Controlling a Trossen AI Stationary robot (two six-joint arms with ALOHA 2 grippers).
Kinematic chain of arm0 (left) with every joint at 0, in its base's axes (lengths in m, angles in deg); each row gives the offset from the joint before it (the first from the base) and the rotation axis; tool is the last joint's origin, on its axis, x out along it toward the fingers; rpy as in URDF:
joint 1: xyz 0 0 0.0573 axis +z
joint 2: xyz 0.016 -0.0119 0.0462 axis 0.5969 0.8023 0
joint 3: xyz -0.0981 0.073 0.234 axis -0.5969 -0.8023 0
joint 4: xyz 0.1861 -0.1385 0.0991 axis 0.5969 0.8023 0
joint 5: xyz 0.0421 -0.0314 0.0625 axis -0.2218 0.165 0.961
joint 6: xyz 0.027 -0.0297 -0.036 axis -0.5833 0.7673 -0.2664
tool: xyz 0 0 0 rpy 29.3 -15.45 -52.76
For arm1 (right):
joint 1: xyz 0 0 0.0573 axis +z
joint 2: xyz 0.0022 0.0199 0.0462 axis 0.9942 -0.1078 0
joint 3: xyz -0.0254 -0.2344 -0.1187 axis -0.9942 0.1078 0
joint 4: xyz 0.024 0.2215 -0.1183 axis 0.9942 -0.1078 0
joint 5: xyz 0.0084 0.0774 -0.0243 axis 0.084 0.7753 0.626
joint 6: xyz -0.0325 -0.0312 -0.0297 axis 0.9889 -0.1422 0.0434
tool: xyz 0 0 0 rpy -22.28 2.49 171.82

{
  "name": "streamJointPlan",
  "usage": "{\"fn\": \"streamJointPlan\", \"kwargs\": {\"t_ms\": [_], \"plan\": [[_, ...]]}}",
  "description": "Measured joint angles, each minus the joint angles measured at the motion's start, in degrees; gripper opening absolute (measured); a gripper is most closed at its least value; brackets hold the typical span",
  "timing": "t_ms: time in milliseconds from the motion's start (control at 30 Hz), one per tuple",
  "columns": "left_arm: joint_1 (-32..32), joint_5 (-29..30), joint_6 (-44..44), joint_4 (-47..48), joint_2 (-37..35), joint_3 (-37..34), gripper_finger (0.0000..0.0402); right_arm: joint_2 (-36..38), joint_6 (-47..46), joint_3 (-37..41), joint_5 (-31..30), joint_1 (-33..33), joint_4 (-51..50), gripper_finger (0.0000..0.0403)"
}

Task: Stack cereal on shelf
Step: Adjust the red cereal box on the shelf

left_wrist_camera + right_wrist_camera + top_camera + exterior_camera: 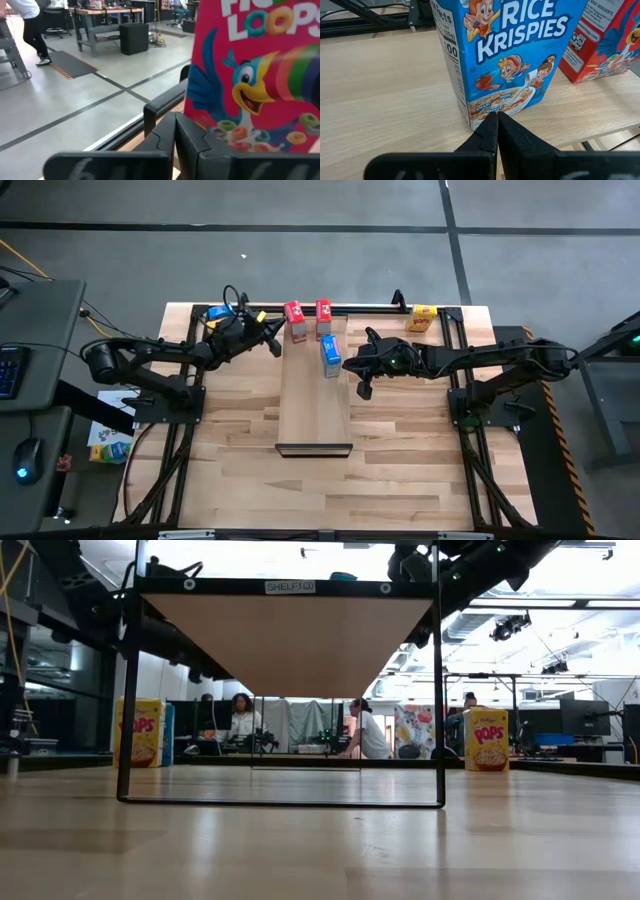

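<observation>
The shelf (315,405) is a pale board on a black frame (130,690), with a dark lip at its near end. A blue cereal box (330,355) stands on it, and two red boxes (294,318) (323,315) stand at its far end. My left gripper (276,342) is shut, with its tips beside the left red box (250,85). My right gripper (346,364) is shut too, its tips at the blue Rice Krispies box's (510,55) lower front. One yellow box (423,317) stands far right. A blue and a yellow box (218,312) stand far left. My left gripper comes level at the red box's lower left corner (200,122) with shut fingers; I cannot tell whether it touches. My right gripper's shut fingertips (492,125) stand at the blue box's bottom front edge (485,117), slanting down from the table's right; I cannot tell whether they touch.
Black frame rails run along the table's far edge (370,308) and down both sides by the arm bases (165,405) (490,405). In the low view the yellow boxes (140,732) (488,738) stand on the tabletop on either side of the shelf frame. People sit in the room beyond.
</observation>
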State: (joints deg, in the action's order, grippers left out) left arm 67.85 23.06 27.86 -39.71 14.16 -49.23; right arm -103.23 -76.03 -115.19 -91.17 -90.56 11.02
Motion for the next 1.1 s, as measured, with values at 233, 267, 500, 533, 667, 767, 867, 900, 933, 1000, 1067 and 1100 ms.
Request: {"fn": "streamJointPlan", "kwargs": {"t_ms": [233,267,500,533,667,767,867,900,933,1000,1067,1100], "plan": [[0.0,-0.6,0.1,-0.3,0.1,0.0,0.0,0.0,0.0,0.0,0.0,0.0,0.0,0.0],[0.0,-0.8,0.4,-0.3,0.1,0.0,0.0,0.0,0.0,0.0,0.0,0.0,0.0,0.0],[0.0,-1.0,0.5,-0.7,0.1,0.0,0.0,0.0,0.0,0.0,0.0,0.0,0.0,0.0],[0.0,-1.0,0.5,-0.8,0.1,0.0,0.0,0.0,0.0,0.0,0.0,0.0,0.0,0.0],[0.0,-0.9,-0.1,-0.8,0.1,0.0,0.0,0.0,0.0,0.0,0.0,0.0,0.0,0.0],[0.0,1.3,-1.2,-0.7,0.0,0.0,0.0,0.0,0.0,0.0,0.0,0.0,0.0,0.0],[-0.6,4.6,-0.9,0.4,-1.4,0.0,0.0,0.0,0.0,0.0,0.0,0.0,0.0,0.0],[-1.1,5.4,-0.6,0.6,-2.0,0.0,0.0,0.0,0.1,0.0,0.0,0.0,0.0,0.0],[-1.6,6.0,-0.5,1.2,-2.7,0.0,0.0,0.0,0.2,0.0,0.0,0.0,0.0,0.0],[-2.8,6.1,-0.5,2.3,-4.3,0.1,0.0,0.0,0.2,0.0,0.0,0.0,0.0,0.0],[-3.8,6.4,-0.4,5.9,-6.0,0.7,0.0,0.0,0.3,0.0,0.0,0.0,0.0,0.0],[-4.1,6.6,-0.2,9.3,-6.9,1.5,0.0,0.0,0.5,0.0,0.0,0.0,0.0,0.0]]}}
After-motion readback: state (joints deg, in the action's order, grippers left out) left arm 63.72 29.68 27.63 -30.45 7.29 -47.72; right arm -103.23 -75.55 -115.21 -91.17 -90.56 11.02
